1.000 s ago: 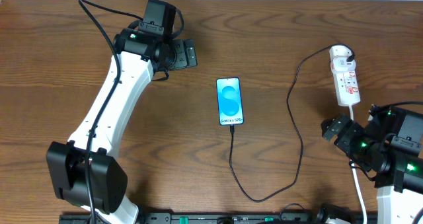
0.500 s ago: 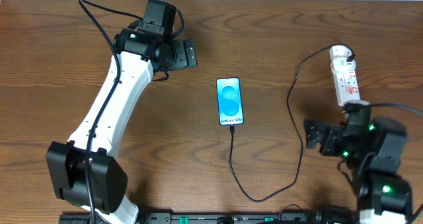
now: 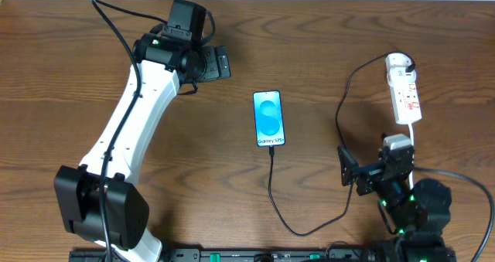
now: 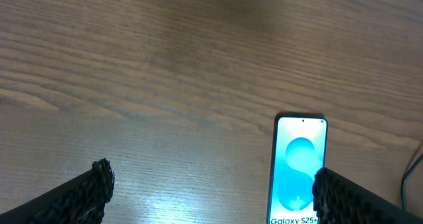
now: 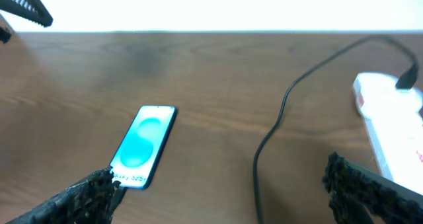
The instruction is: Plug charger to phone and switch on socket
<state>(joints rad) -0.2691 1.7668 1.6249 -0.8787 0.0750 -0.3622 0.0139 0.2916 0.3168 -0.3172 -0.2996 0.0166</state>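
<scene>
The phone [image 3: 267, 119] lies screen up at the table's middle, showing "Galaxy S25+". The thin black charger cable [image 3: 349, 169] meets the phone's bottom edge, loops toward the front and runs up to the round plug head on the white socket strip [image 3: 405, 92] at the far right. My left gripper [image 3: 213, 63] is open and empty, up and left of the phone. My right gripper [image 3: 348, 171] is open and empty, just below the strip, right beside the cable. The left wrist view shows the phone [image 4: 297, 171] near the right finger of the gripper [image 4: 211, 196]. The right wrist view shows the phone [image 5: 144, 145], cable [image 5: 269, 148] and strip [image 5: 390, 118] ahead of the gripper [image 5: 221, 191].
The strip's thick white cord [image 3: 413, 131] runs down past my right arm. The brown wooden table [image 3: 69, 100] ends at a pale back edge. A black rail [image 3: 232, 255] lines the front edge.
My right arm has swung left, away from the strip's lower end, and now faces the cable and phone. The left arm, phone and cable have not moved.
</scene>
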